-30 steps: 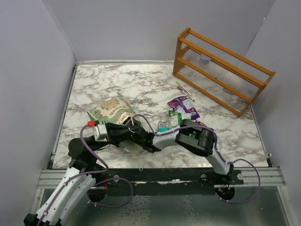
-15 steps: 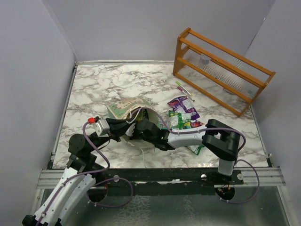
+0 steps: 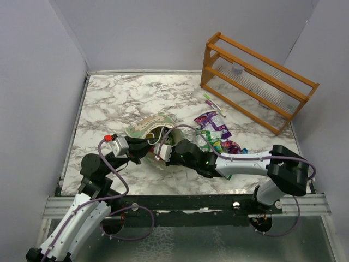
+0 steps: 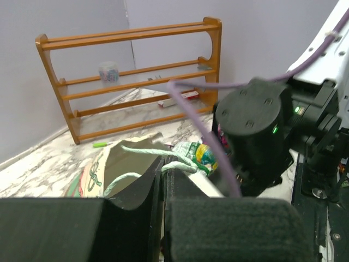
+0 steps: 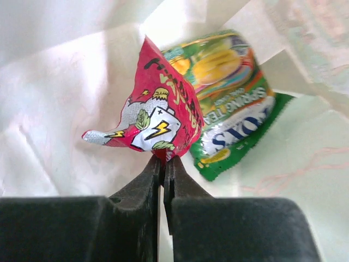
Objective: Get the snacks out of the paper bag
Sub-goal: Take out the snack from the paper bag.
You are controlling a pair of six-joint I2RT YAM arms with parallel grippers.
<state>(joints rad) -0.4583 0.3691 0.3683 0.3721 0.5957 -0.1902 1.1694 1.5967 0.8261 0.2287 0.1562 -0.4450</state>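
Overhead, one grey-veined marble table (image 3: pixel 120 98) sits boxed in by plain pale walls (image 3: pixel 152 33). One wooden rack (image 3: pixel 256 82) stands at the far right. One paper bag (image 3: pixel 144 124) lies near the middle, and the left gripper (image 4: pixel 162 177) is pressed together on its cord handle. Inside it, the right gripper (image 5: pixel 163 164) pinches one red packet (image 5: pixel 158 120) by a corner, with one green packet (image 5: pixel 234 93) just behind. Loose packets (image 3: pixel 215 134), too overlapped to count, lie right of the bag, partly under the right arm; two pens lie near the rack
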